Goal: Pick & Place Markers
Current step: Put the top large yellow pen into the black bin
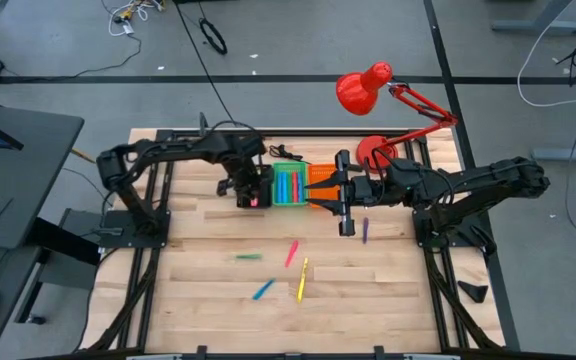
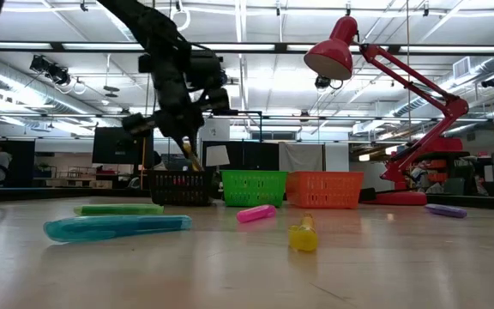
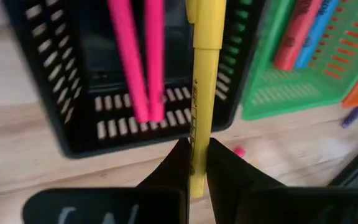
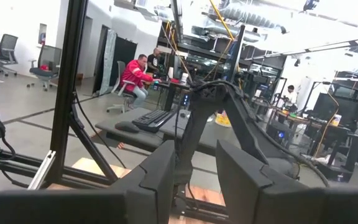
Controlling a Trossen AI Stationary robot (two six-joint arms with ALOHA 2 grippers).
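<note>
Left gripper: the left gripper (image 3: 197, 163) is over the black bin (image 1: 253, 187), clamped on a yellow marker (image 3: 202, 93) that hangs between its fingers, pinched near one end.
Bin below: two pink markers (image 3: 138, 59) already lie inside the black bin; the yellow one is poised above them, not yet let go.
Right gripper: the right gripper (image 1: 346, 222) is held high above the orange bin (image 1: 318, 176), fingers parted with nothing between them, pointing out toward the room.
Green bin: the green bin (image 1: 289, 184) sits between black and orange, with blue and red markers in it.
Loose markers: green (image 1: 248, 256), pink (image 1: 292, 252), yellow (image 1: 303, 280) and blue (image 1: 262, 290) lie scattered well apart on the table (image 1: 198, 270); a purple marker (image 1: 365, 231) lies well below the right gripper.
Handling: these look light, stiff and smooth-barrelled, so I'd judge them apt to roll or swivel in the pinch.
Where to grip: mid-barrel, across the narrow width, looks safest; an end grip like this one lets the marker swing.
</note>
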